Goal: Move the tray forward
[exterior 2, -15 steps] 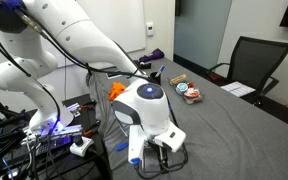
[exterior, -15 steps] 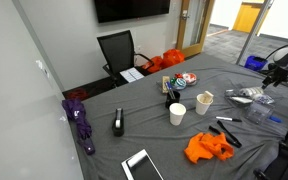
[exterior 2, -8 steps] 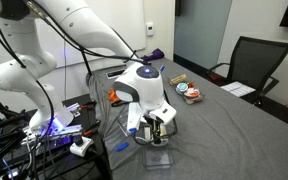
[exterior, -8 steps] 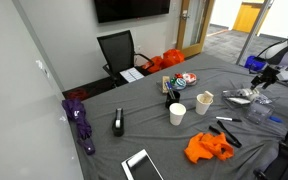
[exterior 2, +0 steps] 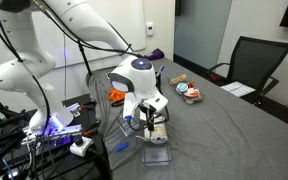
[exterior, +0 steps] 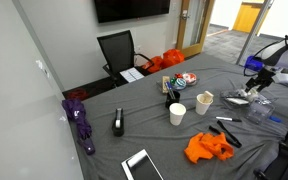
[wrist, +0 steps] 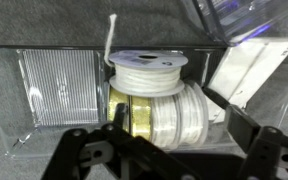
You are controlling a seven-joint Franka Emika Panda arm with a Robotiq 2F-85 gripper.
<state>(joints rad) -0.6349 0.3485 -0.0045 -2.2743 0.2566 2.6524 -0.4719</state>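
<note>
**Likely light and stiff; pinch a side wall**

In the wrist view the clear tray [wrist: 24,110] sits right under the gripper [wrist: 169,152], whose jaws stand wide apart. Spools [wrist: 149,90] lie inside (loose, could roll). In an exterior view another clear container [exterior 2: 156,156] crowds it; the table [exterior 2: 229,130] lies bare rightward.
</note>
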